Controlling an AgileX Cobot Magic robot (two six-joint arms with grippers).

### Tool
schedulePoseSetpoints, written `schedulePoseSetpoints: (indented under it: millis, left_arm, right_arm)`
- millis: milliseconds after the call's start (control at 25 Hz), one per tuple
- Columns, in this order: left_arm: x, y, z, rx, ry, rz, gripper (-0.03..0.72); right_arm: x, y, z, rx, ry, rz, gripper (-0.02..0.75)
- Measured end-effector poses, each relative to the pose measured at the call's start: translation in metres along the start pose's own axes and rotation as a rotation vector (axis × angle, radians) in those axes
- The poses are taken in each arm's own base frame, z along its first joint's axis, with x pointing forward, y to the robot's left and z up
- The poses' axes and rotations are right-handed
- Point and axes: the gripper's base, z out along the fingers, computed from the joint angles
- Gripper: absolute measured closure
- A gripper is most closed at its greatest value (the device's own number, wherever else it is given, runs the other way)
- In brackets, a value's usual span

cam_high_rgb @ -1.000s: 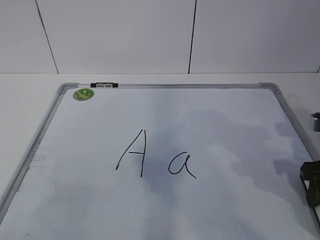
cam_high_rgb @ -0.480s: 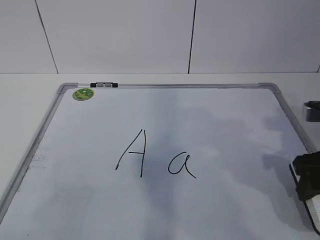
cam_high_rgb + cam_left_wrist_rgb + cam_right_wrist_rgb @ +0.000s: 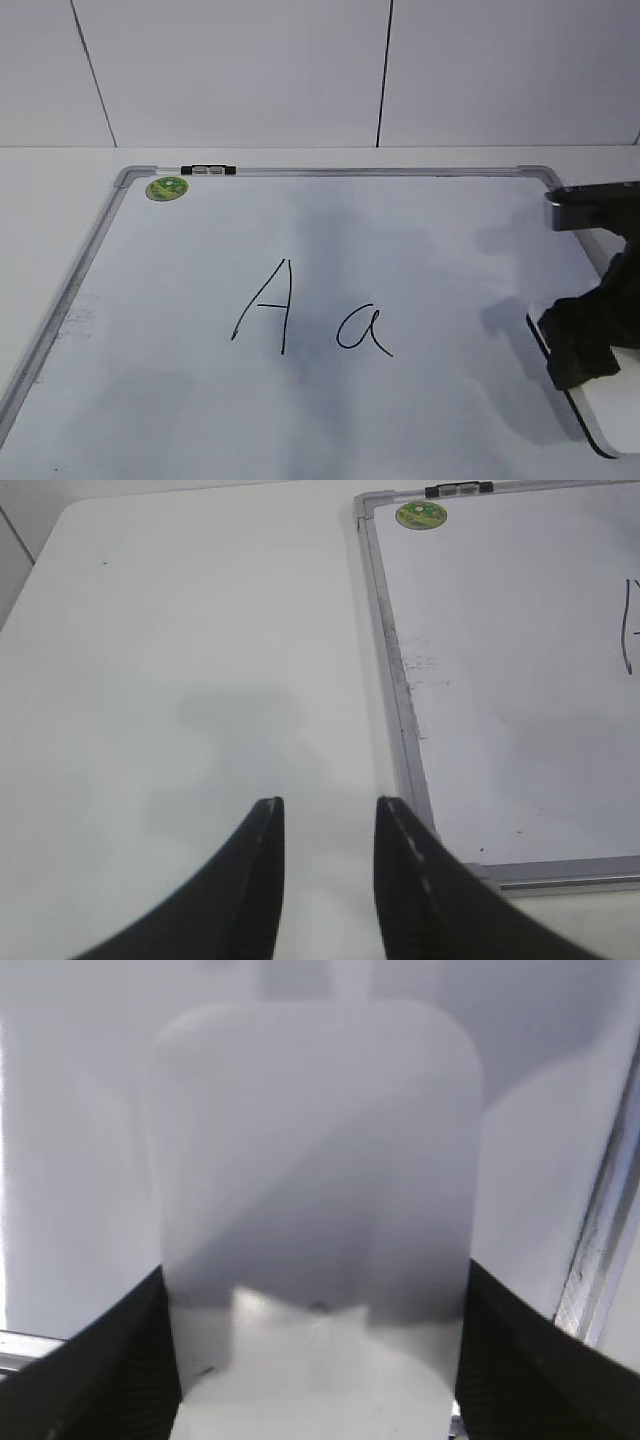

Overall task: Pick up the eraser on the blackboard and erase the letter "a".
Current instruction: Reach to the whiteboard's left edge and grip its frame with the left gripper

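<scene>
Eraser (image 3: pixel 315 1250) fills my right wrist view, a white rounded block sitting between the two dark fingers (image 3: pixel 90 1360) of the right gripper (image 3: pixel 585 345), which press against both of its long sides, so I read that gripper as clamped on it. In the exterior view the same eraser shows as a white slab with a black underside at the lower right, over the right edge of the blackboard (image 3: pixel 60 300), with the gripper's dark body covering its upper end. Over on my left wrist view, the left gripper (image 3: pixel 328 815) hangs above the bare desk (image 3: pixel 180 630) just beside the board's left frame, its fingers apart with nothing between them. Further in, the letter "a" (image 3: pixel 364 330) sits near the middle of the board, well apart from the eraser, with open board surface between them. Just to its left stands the taller capital "A" (image 3: pixel 265 305). At the far top-left corner I see a round green sticker (image 3: pixel 167 188), and beside it on the top frame a small black-and-white clip (image 3: pixel 208 170).
</scene>
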Motion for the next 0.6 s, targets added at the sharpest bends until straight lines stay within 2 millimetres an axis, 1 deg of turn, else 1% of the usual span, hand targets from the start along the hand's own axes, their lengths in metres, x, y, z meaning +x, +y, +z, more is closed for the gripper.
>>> schedulePoseSetpoints:
  millis: [120,200,480,600]
  left_arm:
    - [0.0,0.0,0.0,0.0,0.0,0.0,0.449]
    - [0.0,0.0,0.0,0.0,0.0,0.0,0.449]
    - [0.0,-0.002,0.0,0.021,-0.001,-0.011,0.449]
    - [0.0,-0.003,0.0,0.035,0.001,-0.018,0.449]
  right_arm:
    - [-0.006,0.011,-0.011,-0.006,-0.028,-0.044,0.172]
    - [-0.011,0.019,-0.014,-0.004,-0.023,-0.072,0.172]
    - [-0.02,0.05,-0.005,0.007,0.029,-0.189,0.172]
    - [-0.022,0.056,-0.002,0.009,0.038,-0.208,0.172]
